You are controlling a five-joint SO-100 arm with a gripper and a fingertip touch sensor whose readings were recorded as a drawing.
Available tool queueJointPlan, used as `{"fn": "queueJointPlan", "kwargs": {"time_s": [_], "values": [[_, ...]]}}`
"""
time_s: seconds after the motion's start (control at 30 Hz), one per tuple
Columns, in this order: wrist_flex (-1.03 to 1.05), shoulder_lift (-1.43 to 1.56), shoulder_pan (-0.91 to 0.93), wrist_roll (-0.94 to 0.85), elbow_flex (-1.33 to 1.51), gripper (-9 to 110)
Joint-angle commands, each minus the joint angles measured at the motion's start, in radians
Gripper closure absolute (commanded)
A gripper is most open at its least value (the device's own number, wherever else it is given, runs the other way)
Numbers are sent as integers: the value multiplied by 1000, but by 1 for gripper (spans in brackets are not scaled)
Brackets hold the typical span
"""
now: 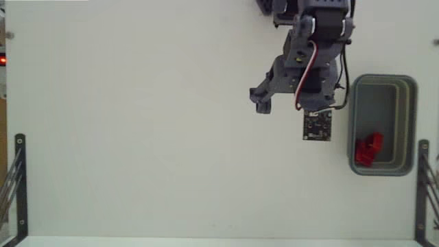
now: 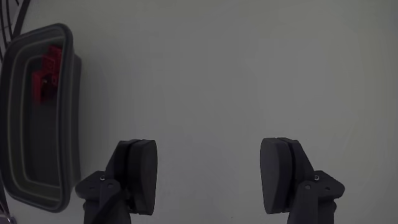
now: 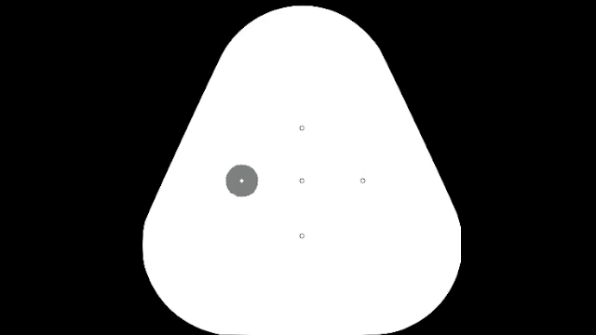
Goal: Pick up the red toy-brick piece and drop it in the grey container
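Note:
The red toy-brick piece (image 1: 368,149) lies inside the grey container (image 1: 412,123), in its lower end in the fixed view. In the wrist view the same brick (image 2: 46,73) shows in the container (image 2: 76,93) at the far left. My gripper (image 2: 208,171) is open, its two dark fingers (image 2: 138,174) spread wide with only bare table between them. In the fixed view the gripper (image 1: 296,104) hangs over the white table just left of the container, apart from it.
Black metal brackets stand at the table's lower left (image 1: 19,185) and lower right (image 1: 422,185) in the fixed view. A small red light (image 1: 2,60) glows at the left edge. The arm's base (image 1: 315,10) is at the top.

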Motion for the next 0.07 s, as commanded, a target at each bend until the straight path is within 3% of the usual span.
{"fn": "queueJointPlan", "kwargs": {"time_s": [0.0, 0.03], "values": [[2, 32, 8, 3, 5, -9], [2, 32, 8, 3, 5, -9]]}}
